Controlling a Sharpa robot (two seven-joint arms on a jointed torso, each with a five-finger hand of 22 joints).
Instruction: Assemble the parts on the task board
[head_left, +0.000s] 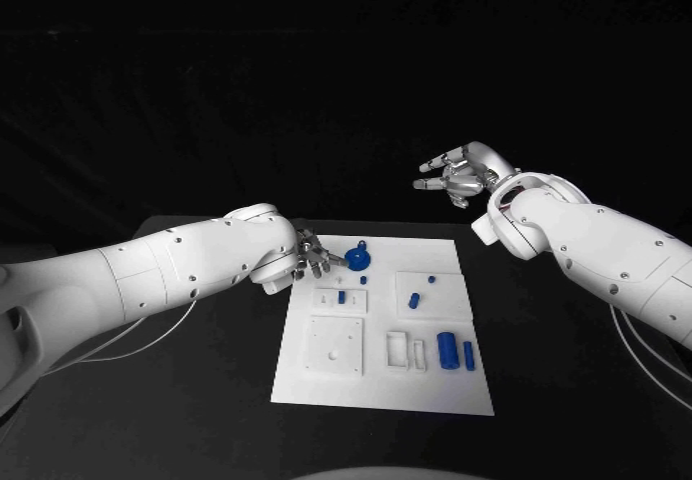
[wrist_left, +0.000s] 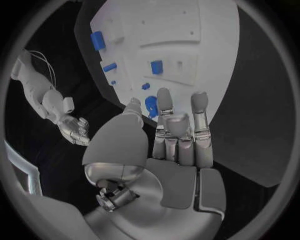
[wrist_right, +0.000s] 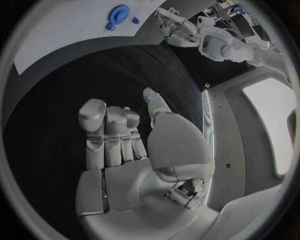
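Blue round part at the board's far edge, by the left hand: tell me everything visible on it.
The round part is blue, plastic-looking, a disc with a lobed rim and a raised knob at its centre, clearest in the right wrist view. It sits on the white board near the far edge, with a tiny blue piece beside it. The left hand is right at it, fingers apart; actual contact cannot be told.

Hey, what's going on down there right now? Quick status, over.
Left hand at the task board's far edge, fingertips by the round blue part, grip unclear. Right hand raised off the table, holding nothing. Other blue parts untouched. Nothing in the way.
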